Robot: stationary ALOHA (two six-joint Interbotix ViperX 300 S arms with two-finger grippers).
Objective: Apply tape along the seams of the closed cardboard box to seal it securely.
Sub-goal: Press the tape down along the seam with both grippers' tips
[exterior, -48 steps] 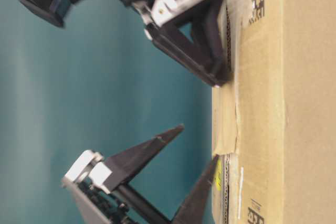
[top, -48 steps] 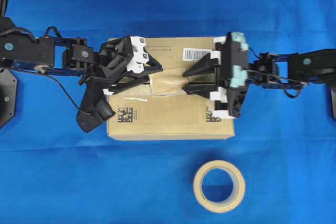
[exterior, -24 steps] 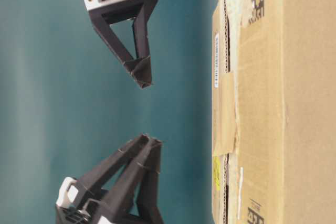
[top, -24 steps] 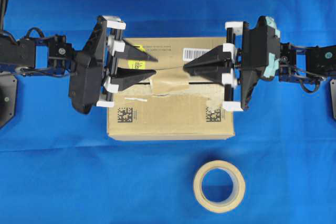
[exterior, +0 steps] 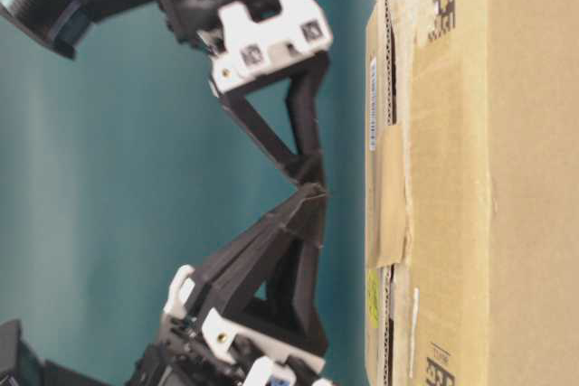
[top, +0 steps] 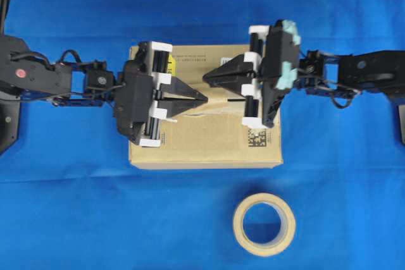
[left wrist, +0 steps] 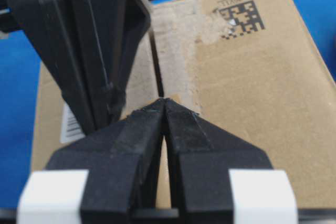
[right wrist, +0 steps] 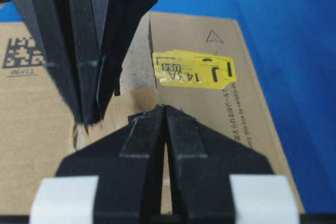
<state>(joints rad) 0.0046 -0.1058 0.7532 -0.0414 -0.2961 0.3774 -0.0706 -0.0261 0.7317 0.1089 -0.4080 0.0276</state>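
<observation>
A bright blue cloth covered the surface [top: 76, 207], and the cardboard box [top: 209, 150] lay in the middle of it. The yellow sticker [right wrist: 192, 72] on its top read "J 14.3A", with a smaller line beneath it too fine to make out. A white barcode label [left wrist: 70, 124] showed at the far edge, and a black square code [left wrist: 240, 18] had small lettering above it that I could not read. A beige tape roll [top: 264, 224] lay flat on the cloth, apart from the box on its near side.

The left gripper [top: 204, 97] and the right gripper [top: 206, 78] hung above the box top with their tips just beside each other, covering the ends of the seams [left wrist: 156, 66]; part of the patch of tan tape [exterior: 391, 194] stuck in the middle and a bit of the slit showed between them. Both grippers had their jaws pressed together with nothing between them.

Half a second earlier the two grippers had stood well apart over opposite ends of the box; a second earlier both were spread wide, low at the seam.
</observation>
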